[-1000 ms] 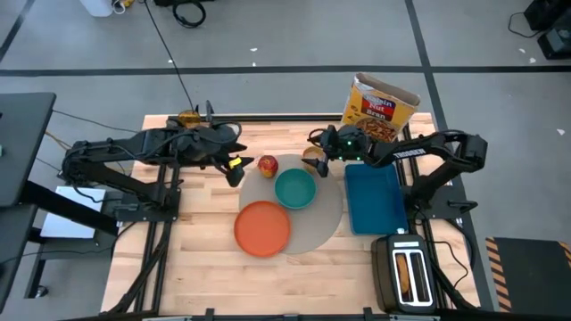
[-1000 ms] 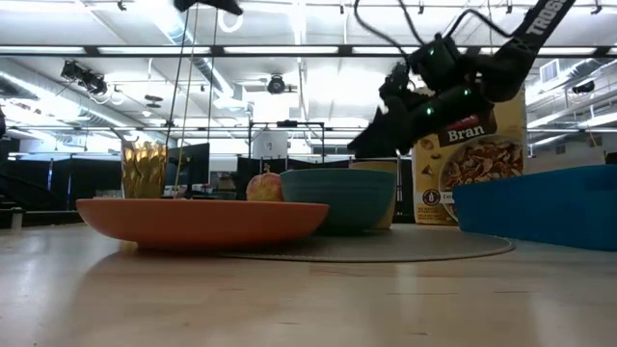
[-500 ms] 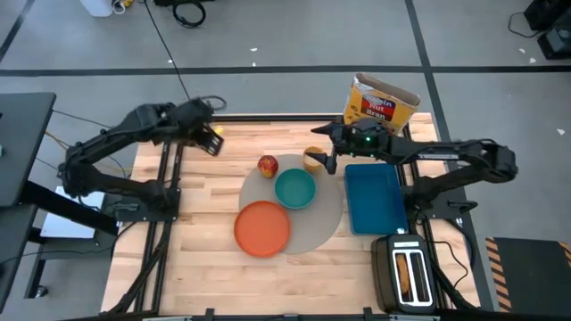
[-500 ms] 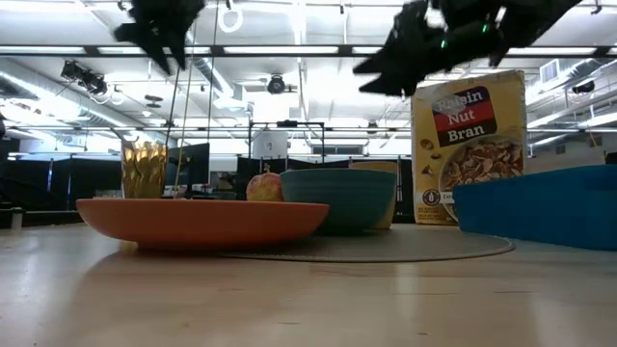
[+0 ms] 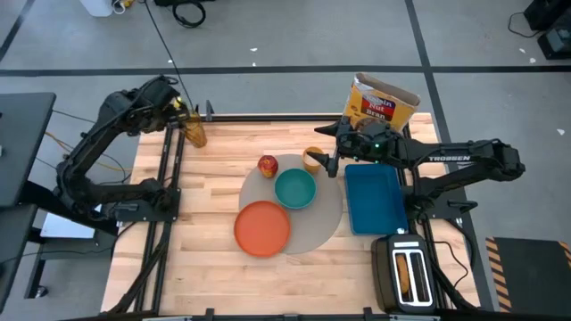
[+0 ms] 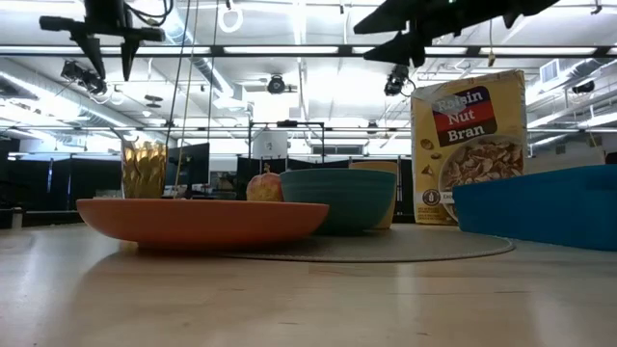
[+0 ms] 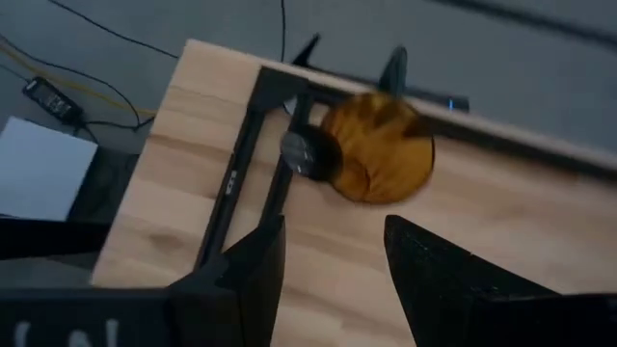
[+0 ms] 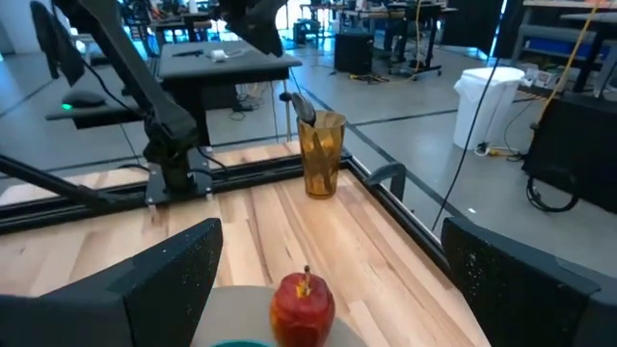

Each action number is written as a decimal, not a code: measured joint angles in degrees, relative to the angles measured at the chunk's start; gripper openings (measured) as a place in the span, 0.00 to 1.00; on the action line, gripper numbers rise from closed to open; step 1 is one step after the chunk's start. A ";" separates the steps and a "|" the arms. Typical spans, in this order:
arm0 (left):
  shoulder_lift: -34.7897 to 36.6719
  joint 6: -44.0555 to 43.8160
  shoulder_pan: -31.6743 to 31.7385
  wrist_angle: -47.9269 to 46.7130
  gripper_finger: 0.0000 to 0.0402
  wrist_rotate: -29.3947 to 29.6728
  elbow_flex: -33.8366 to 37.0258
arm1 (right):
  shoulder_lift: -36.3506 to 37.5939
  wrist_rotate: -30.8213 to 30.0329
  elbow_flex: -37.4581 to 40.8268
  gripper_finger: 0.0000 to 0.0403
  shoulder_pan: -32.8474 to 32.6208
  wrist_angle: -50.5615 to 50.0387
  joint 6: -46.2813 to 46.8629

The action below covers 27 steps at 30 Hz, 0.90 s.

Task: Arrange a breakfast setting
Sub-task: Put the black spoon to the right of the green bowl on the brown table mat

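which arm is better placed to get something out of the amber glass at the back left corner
Left. Its open gripper hovers right above the amber glass at the table's back left corner, while the right gripper hangs beside the small cup on the placemat.

the left gripper point(image 5: 176, 100) has pulled back from beside the red apple point(image 5: 267, 164) to the table's far left corner, now raised above the amber glass point(image 5: 194, 130), fingers apart. the right gripper point(image 5: 332, 150) has lifted off the small yellow-orange cup point(image 5: 313, 159), now open just above it.
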State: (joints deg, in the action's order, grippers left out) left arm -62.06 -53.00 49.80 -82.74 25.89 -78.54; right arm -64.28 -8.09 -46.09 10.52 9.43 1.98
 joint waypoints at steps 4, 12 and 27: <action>3.42 -3.89 2.00 5.58 0.46 0.26 5.52 | -0.69 -0.90 -0.01 0.98 -0.18 -0.07 -0.17; 13.72 -8.79 4.09 25.55 0.46 0.40 23.69 | -1.10 -1.08 0.02 0.96 -0.32 -0.64 -0.25; 14.49 -13.34 6.04 37.93 0.46 3.24 35.09 | -1.08 -0.84 0.02 0.95 -0.32 -0.56 1.26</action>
State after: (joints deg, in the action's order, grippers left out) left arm -47.57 -66.34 55.84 -44.81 29.13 -43.45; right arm -65.36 -8.93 -46.06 10.20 8.87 3.25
